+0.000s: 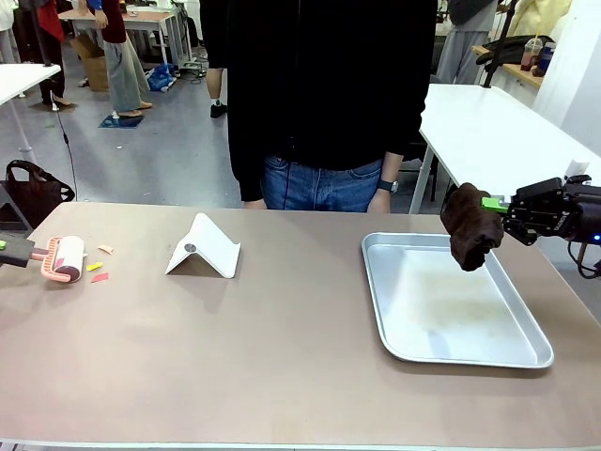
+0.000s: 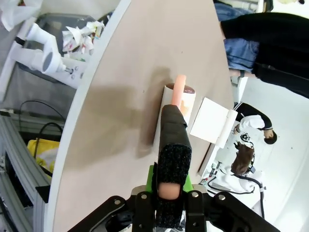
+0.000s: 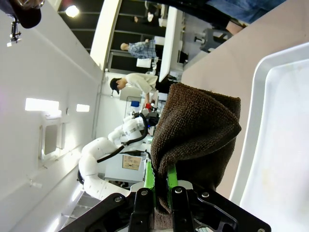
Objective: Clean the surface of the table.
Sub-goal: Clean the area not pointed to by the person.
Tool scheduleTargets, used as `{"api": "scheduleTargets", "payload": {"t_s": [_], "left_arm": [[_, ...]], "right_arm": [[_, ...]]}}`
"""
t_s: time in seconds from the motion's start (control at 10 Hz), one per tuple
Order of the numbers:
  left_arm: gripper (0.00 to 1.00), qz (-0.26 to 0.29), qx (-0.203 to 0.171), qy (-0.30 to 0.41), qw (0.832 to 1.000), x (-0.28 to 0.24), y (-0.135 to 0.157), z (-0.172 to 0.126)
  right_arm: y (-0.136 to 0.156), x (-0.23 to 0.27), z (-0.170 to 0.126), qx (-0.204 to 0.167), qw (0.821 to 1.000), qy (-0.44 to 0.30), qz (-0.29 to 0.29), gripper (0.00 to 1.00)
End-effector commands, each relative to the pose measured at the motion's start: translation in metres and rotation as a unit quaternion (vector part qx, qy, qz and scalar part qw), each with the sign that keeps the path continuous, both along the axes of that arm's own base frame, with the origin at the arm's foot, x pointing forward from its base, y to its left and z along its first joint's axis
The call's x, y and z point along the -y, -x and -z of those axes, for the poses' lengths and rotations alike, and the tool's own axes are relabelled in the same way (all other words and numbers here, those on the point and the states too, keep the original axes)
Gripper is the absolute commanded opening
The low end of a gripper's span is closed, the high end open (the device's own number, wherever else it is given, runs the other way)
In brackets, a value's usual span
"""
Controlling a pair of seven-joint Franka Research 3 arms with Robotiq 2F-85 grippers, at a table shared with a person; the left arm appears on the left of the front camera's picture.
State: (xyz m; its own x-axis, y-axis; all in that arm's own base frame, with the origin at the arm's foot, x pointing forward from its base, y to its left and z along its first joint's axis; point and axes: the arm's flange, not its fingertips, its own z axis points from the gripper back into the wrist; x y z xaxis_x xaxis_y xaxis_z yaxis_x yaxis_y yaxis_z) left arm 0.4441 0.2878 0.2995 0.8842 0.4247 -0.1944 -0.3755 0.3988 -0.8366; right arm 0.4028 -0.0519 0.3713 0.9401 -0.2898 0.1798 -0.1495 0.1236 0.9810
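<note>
Tan-brown matte tabletop (image 1: 282, 366) spans the front view, and a person in a black top (image 1: 319, 85) stands at its far side. At the left end, the left gripper's (image 2: 169, 187) fingers pinch the black-wrapped handle of a pink lint roller (image 1: 64, 258), beside small coloured paper scraps (image 1: 98, 272). A white folded stand (image 1: 202, 249) sits near the middle. On the right, the right gripper's (image 3: 160, 181) fingers pinch a dark brown terry cloth (image 1: 470, 225) above a shallow silver metal tray (image 1: 376, 291).

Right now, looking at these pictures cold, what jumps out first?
The right gripper clamps a dark brown cloth that hangs over the far right corner of the silver tray. At the left end of the table, the left gripper holds a pink lint roller beside small coloured paper scraps.
</note>
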Motion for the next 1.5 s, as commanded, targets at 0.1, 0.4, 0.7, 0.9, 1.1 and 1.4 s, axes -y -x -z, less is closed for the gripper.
{"api": "scheduleTargets", "payload": {"t_s": [0.1, 0.4, 0.7, 0.9, 1.1, 1.4], "left_arm": [[0.22, -0.017, -0.029, -0.020, 0.999, 0.015, -0.028, 0.022], [0.22, -0.019, -0.015, -0.010, 1.000, 0.039, -0.054, 0.022], [0.22, -0.006, -0.003, -0.016, 1.000, 0.063, -0.070, 0.027], [0.22, 0.014, -0.005, -0.015, 1.000, 0.074, -0.071, 0.031], [0.22, 0.028, 0.003, -0.006, 1.000, 0.078, -0.066, 0.025], [0.22, 0.038, 0.056, 0.012, 0.998, 0.075, -0.046, -0.007]], "right_arm": [[-0.001, 0.002, -0.006, -0.011, 1.000, -0.002, -0.004, 0.11], [-0.001, 0.002, -0.006, -0.011, 1.000, -0.002, -0.004, 0.11], [-0.001, 0.002, -0.006, -0.011, 1.000, -0.002, -0.004, 0.11], [-0.001, 0.002, -0.006, -0.011, 1.000, -0.002, -0.004, 0.11], [-0.001, 0.002, -0.006, -0.011, 1.000, -0.002, -0.004, 0.11], [-0.001, 0.002, -0.006, -0.011, 1.000, -0.002, -0.004, 0.11]]}}
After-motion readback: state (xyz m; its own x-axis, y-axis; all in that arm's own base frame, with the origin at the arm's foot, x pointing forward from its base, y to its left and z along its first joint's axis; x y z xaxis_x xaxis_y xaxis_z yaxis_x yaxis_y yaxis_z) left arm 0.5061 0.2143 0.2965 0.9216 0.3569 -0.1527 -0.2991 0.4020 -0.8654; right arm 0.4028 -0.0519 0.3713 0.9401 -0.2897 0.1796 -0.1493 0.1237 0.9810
